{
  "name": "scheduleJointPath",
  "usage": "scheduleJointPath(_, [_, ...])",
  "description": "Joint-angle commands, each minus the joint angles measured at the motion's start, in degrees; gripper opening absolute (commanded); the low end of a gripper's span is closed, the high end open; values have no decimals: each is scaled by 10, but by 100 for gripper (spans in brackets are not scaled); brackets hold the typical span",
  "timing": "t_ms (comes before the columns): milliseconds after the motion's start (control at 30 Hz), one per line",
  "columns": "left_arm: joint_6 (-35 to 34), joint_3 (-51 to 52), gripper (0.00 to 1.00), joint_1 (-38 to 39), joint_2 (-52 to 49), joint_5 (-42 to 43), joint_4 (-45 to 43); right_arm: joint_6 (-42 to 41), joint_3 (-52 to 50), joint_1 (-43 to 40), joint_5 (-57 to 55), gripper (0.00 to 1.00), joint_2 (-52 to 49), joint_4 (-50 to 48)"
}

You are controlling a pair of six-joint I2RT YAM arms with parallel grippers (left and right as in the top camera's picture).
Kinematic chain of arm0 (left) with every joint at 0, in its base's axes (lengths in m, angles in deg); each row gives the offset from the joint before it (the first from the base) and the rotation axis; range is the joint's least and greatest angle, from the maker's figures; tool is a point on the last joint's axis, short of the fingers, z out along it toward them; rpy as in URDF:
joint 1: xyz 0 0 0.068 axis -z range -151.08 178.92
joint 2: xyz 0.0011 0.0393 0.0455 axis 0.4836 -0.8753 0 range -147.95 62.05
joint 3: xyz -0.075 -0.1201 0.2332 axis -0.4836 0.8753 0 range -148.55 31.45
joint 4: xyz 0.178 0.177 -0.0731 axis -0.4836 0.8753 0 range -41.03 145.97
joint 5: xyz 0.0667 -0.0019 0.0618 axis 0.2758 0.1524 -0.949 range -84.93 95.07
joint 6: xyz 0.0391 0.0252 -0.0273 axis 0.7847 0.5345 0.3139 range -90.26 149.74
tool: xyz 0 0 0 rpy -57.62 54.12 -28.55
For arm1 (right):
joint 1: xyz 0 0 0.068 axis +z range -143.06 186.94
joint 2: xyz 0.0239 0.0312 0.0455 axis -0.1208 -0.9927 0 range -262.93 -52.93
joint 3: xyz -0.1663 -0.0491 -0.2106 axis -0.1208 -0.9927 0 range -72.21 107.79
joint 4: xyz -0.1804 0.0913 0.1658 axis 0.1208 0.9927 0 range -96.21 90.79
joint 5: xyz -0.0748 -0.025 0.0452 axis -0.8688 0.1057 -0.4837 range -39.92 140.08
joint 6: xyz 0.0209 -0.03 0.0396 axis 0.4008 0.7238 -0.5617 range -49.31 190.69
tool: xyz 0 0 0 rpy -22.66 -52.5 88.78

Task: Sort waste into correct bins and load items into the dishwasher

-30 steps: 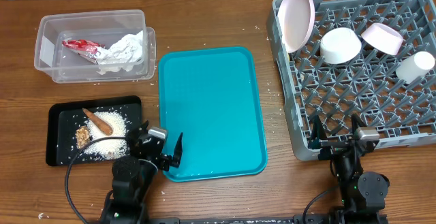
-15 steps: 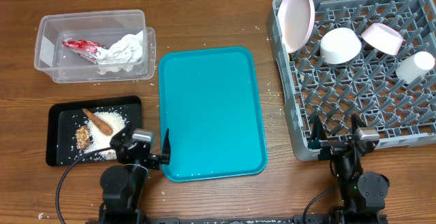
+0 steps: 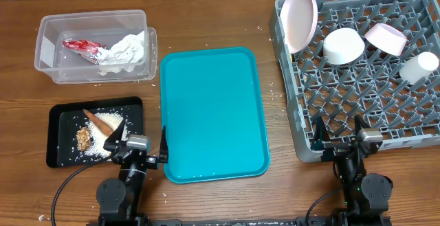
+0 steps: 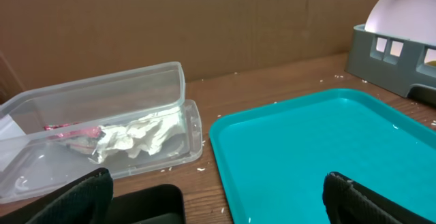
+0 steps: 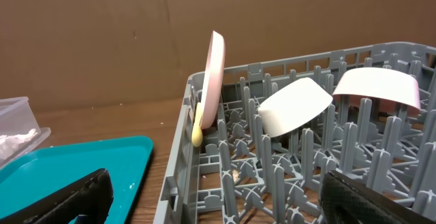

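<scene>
Worktop holdings: left claw spread, empty, black tray at its left, teal tray at its right; right claw spread, empty, grey rack just ahead.

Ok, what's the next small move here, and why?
Probably nothing more than leaving both arms parked. The napkin and red wrapper lie in the clear tub, the food scraps on the black tray, and the plate, bowl, dish, cup and spoon all sit in the rack. The left gripper and right gripper are open, holding nothing.
</scene>
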Motion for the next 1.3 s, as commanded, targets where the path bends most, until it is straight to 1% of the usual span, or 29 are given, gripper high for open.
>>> scheduleJointPath(0, [10,2,100,-7,8,-4,1,-2,-6,-2,-7,100,6,-2])
scheduleJointPath(333, [10,2,100,-8,8,-5,2,-2,-6,-2,-7,100,6,-2])
scheduleJointPath(433, [-5,2,100,-8,8,-6,2,-2,-6,-2,-7,100,6,-2])
scheduleJointPath(1267, [-5,2,100,-10,7,-8,2,-2,-6,-2,-7,100,6,-2])
